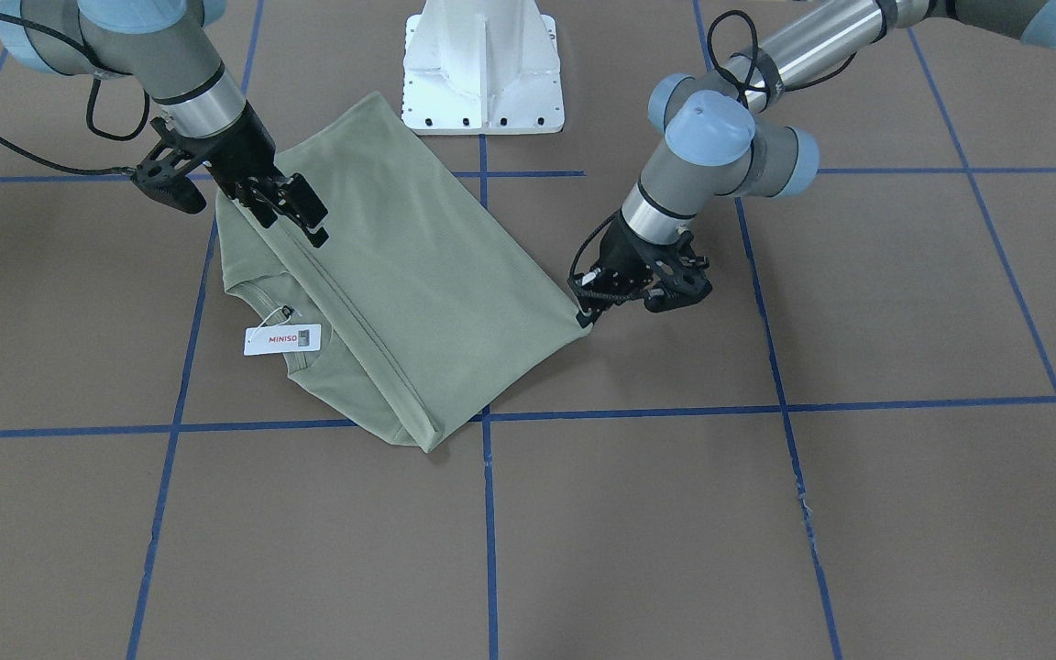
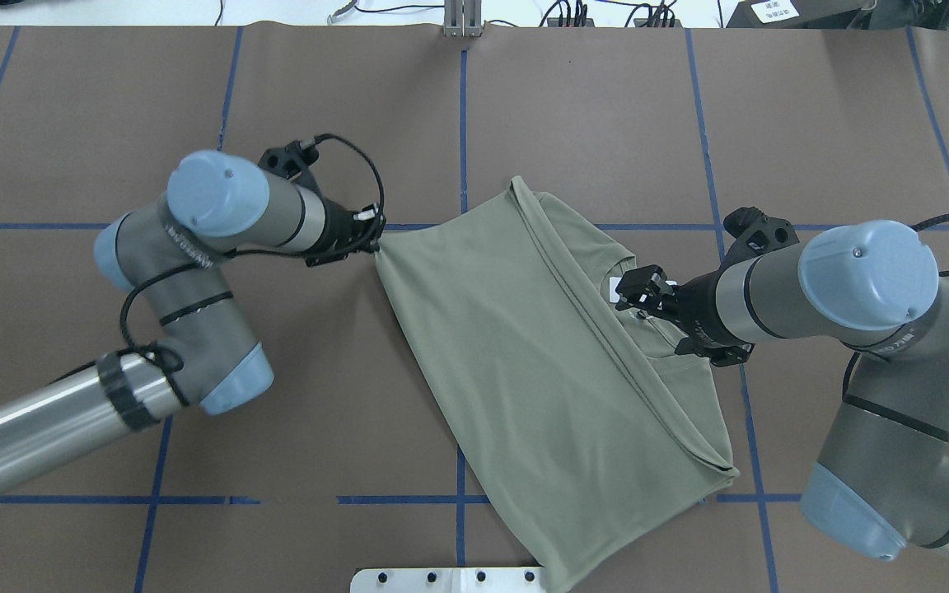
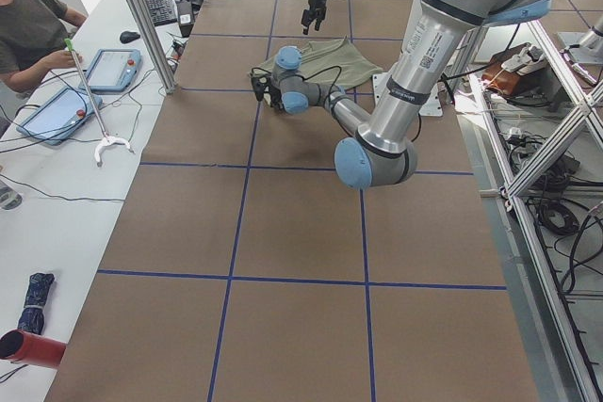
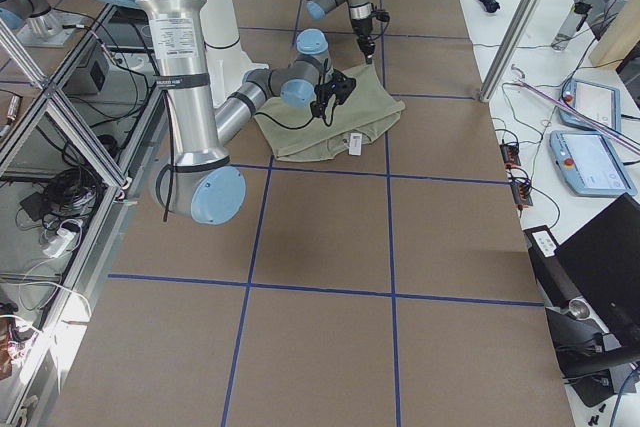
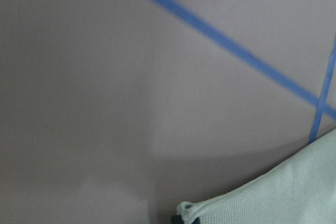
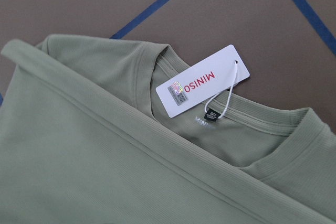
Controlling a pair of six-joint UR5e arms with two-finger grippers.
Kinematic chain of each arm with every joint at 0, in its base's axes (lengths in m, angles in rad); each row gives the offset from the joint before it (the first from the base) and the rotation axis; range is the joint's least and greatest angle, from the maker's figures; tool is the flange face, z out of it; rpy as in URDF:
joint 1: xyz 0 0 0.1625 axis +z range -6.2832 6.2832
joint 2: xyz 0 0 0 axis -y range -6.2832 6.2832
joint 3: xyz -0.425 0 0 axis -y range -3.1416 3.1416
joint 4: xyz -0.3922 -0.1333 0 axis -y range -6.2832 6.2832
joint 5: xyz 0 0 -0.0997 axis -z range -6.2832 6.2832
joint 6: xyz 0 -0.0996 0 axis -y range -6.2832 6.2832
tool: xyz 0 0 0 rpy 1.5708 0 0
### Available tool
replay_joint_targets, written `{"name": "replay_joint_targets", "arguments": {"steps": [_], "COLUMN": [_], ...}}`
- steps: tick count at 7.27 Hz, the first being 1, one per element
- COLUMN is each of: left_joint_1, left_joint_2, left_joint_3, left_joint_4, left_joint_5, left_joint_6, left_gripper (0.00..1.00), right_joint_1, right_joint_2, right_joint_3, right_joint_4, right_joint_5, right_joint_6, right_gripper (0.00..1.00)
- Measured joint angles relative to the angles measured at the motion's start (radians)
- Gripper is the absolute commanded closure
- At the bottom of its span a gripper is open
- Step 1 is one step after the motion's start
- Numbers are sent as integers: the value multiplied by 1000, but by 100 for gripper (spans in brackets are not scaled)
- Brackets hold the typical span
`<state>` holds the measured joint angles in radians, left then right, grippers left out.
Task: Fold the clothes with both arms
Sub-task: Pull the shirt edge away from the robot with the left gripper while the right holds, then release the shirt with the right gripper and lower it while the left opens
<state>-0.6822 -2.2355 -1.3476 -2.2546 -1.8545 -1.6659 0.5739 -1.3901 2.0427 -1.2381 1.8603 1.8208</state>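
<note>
The olive-green shirt (image 1: 418, 275) lies on the table, its lower part folded up over the body so that a hem band runs diagonally just below the collar. The white MINISO tag (image 1: 282, 338) lies at the collar and also shows in the right wrist view (image 6: 202, 81). My left gripper (image 1: 587, 318) is shut on the folded corner of the shirt, low at the table; this also shows in the overhead view (image 2: 376, 237). My right gripper (image 2: 635, 290) is open and empty, hovering just above the shirt (image 2: 524, 346) near the collar.
The white pedestal base (image 1: 482, 82) stands just behind the shirt. The brown table cover (image 1: 766, 513) carries a grid of blue tape lines. An operator (image 3: 28, 16) sits at a side desk with tablets (image 3: 113, 68), off the table.
</note>
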Motion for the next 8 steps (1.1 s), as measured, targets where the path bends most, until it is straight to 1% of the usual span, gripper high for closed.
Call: {"name": "replay_joint_targets", "arguments": {"steps": [2, 3, 4, 5, 6, 7, 8], "left_joint_1": [-106, -132, -142, -148, -155, -165, -169], "left_joint_2": [-189, -251, -283, -303, -313, -304, -250], "left_joint_3": [330, 453, 521, 556, 562, 522, 418], "left_joint_4": [-187, -255, -291, -306, -308, -299, -279], "left_joint_5": [1, 6, 14, 20, 19, -7, -65], "left_joint_6": [12, 16, 19, 19, 19, 18, 14], "left_gripper": [100, 100, 93, 44, 34, 31, 31], "right_joint_1": [2, 2, 2, 1, -1, -5, -16], "right_joint_2": [-2, -2, -2, -1, -1, 6, 26], "right_joint_3": [-1, -2, -4, -6, -8, -11, -17], "right_joint_4": [-1, -1, -1, -1, -1, -1, -1], "right_joint_5": [-21, -30, -38, -45, -50, -52, -54], "right_joint_6": [0, 0, 0, 0, 0, 0, 0], "right_gripper": [0, 0, 0, 0, 0, 0, 0]}}
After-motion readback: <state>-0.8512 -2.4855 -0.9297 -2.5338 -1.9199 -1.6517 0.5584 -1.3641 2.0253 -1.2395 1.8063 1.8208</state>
